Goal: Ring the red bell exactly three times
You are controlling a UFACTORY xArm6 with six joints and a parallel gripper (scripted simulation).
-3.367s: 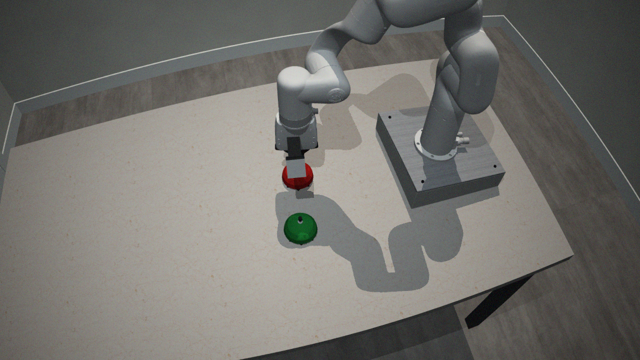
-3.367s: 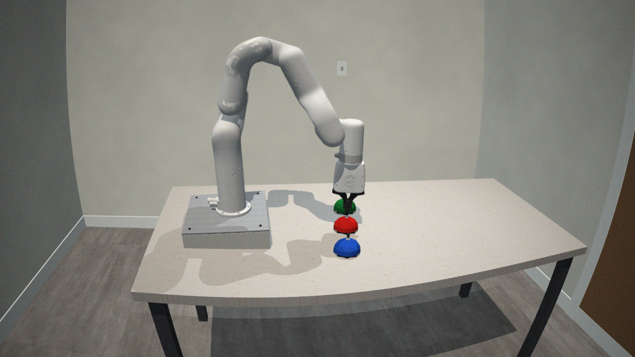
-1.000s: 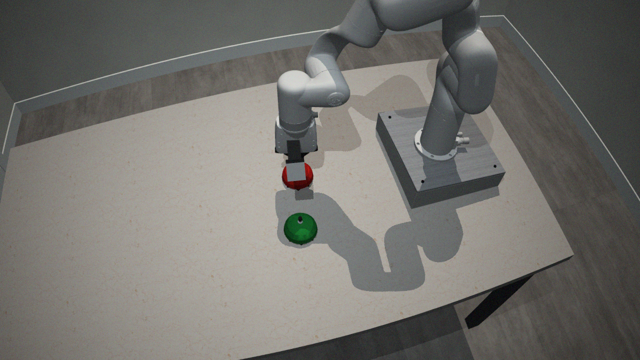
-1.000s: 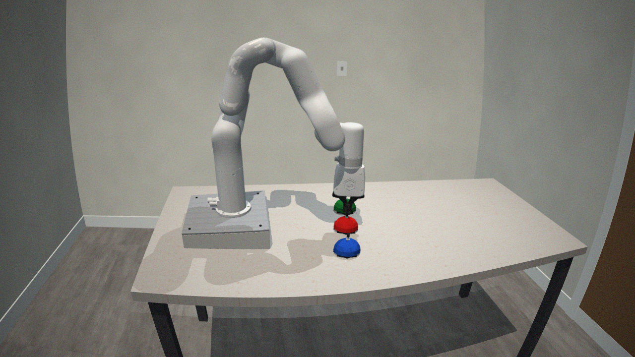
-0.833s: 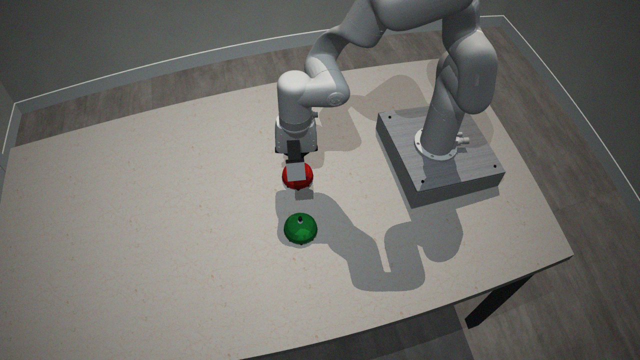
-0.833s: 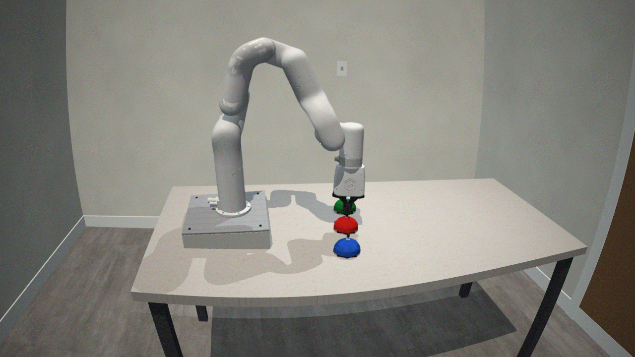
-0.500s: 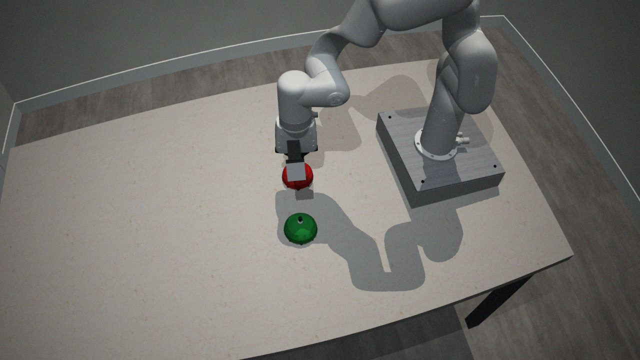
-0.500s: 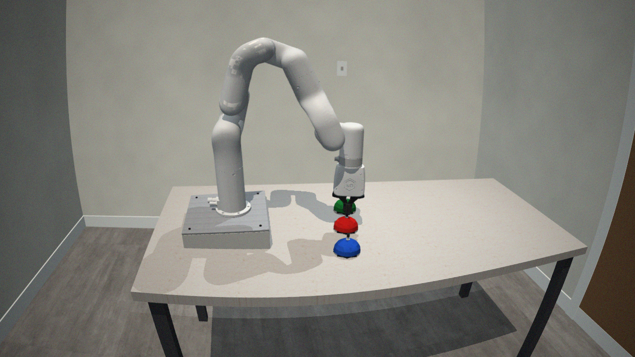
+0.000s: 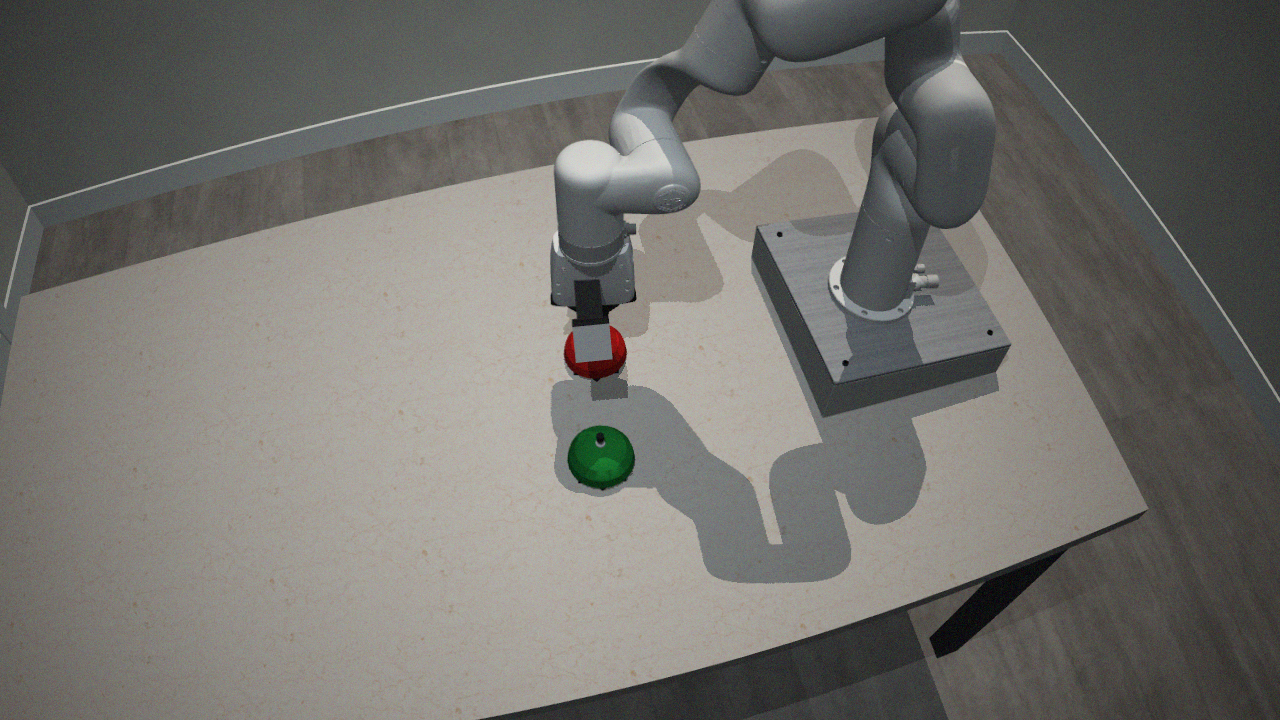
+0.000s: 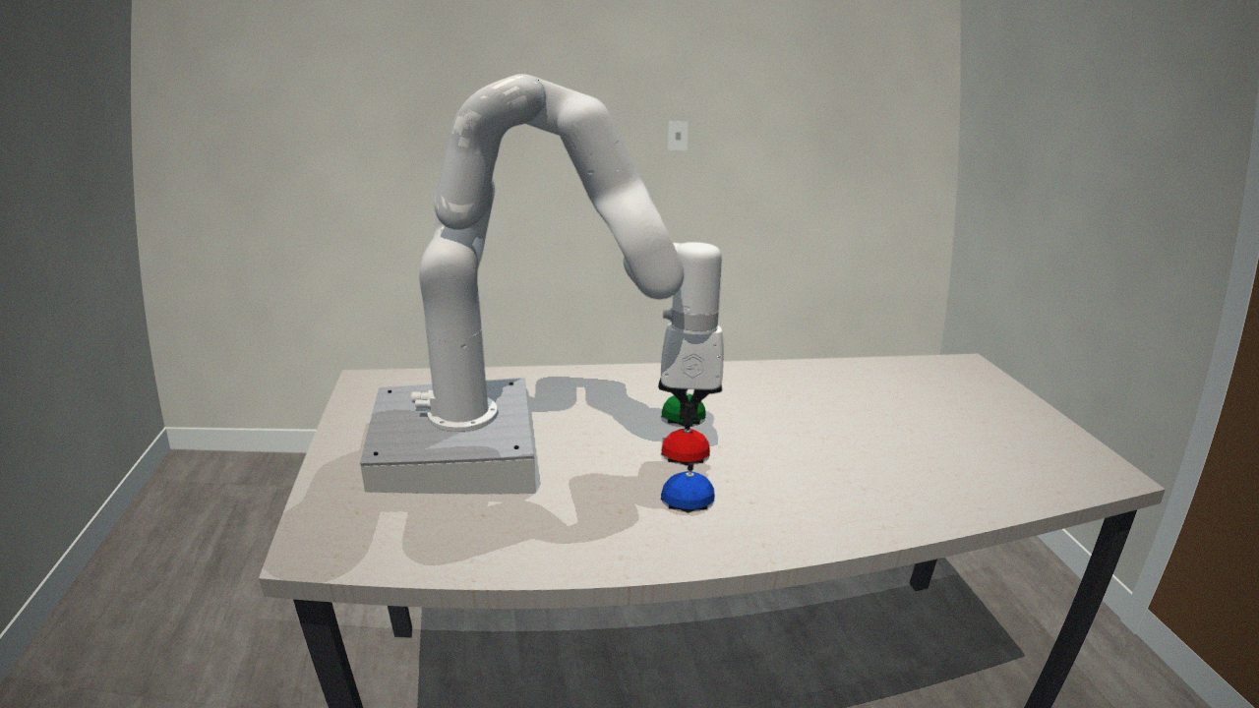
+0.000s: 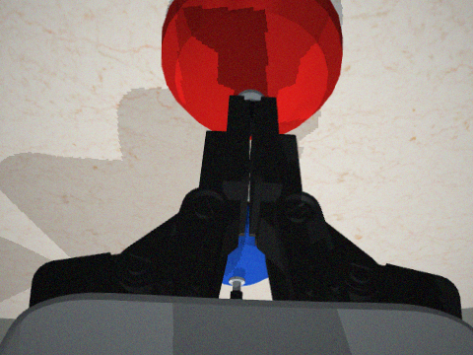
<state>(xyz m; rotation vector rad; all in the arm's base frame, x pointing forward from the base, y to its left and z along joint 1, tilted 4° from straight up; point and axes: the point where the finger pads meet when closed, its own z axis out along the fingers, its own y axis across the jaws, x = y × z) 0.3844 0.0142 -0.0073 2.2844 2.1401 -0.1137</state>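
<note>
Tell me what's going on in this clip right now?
A single white arm has its hand shut, holding nothing, with the fingertips poised right at the small button on top of the red bell. That bell is the middle one in a row, between the green bell and the blue bell. Neither neighbour is being touched.

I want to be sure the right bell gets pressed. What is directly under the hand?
The red bell sits under the shut hand, whose fingertips meet its small grey button. The fingers cover most of the button, so how deep it is pressed cannot be seen.
</note>
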